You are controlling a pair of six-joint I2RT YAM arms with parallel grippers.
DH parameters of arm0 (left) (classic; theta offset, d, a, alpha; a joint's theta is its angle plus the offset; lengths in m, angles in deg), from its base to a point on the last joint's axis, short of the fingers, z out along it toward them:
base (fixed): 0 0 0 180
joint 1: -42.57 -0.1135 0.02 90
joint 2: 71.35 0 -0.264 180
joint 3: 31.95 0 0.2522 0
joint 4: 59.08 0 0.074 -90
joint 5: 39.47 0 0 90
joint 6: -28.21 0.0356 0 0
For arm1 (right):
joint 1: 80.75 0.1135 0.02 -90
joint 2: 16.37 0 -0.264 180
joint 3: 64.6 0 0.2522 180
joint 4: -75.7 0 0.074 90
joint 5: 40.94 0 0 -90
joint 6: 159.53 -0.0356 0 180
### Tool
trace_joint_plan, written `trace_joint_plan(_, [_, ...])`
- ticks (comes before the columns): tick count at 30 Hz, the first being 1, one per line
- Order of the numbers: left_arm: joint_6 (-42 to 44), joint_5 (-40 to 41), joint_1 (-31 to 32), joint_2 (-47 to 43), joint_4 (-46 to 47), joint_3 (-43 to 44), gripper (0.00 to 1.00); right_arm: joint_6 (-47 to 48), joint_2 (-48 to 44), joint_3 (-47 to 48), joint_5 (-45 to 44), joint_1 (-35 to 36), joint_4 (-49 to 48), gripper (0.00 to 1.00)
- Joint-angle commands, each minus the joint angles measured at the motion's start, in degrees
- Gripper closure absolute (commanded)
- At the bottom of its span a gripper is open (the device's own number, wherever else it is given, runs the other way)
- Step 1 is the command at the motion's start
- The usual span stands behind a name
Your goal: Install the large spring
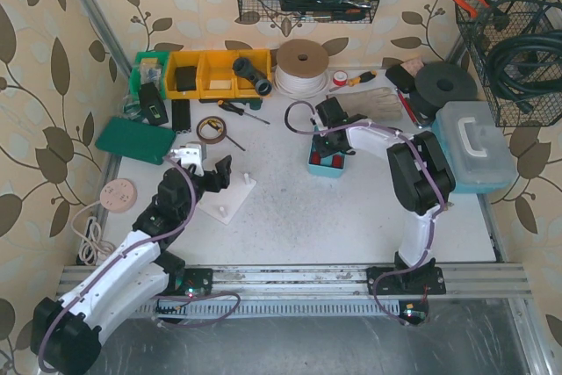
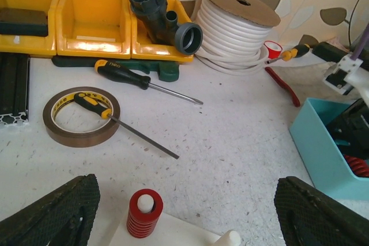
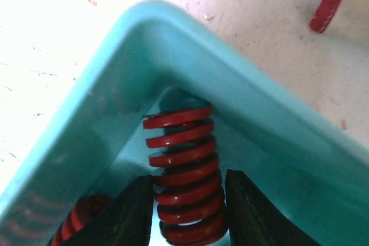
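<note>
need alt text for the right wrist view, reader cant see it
The right gripper straddles a red spring in the corner of a teal bin. A second spring shows at lower left, white table beyond.

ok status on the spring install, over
Left gripper open over white base, one red spring on a peg. Right gripper in teal bin, fingers flanking large spring, grip unclear. Next peg bare.

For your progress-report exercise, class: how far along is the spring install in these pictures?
Done: one red spring sits on a peg of the white base. In hand: the right claw straddles a second spring in the teal bin; grip unclear. Left: lift it out and seat it on the bare peg; the left claw hangs open.
</note>
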Motion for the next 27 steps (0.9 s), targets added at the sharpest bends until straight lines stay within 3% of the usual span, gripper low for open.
trace_joint_plan(1, [0.3,-0.9,-0.3,-1.4,2.3,-0.9,0.14,0.4,2.8,1.0,1.0,-0.1,1.3,0.62])
trace_joint_plan(6, [0.3,-1.0,-0.3,-1.4,2.2,-0.9,0.14,0.6,2.9,1.8,0.8,-0.1,2.3,0.67])
trace_joint_plan(18, [0.0,0.0,-0.2,-0.6,2.0,-0.7,0.14,2.4,-2.7,4.9,1.1,-0.1,3.5,0.99])
trace_joint_plan(27, [-0.7,-1.3,-0.2,1.1,2.1,0.5,0.16,3.4,-14.7,1.1,3.0,0.9,3.7,1.0])
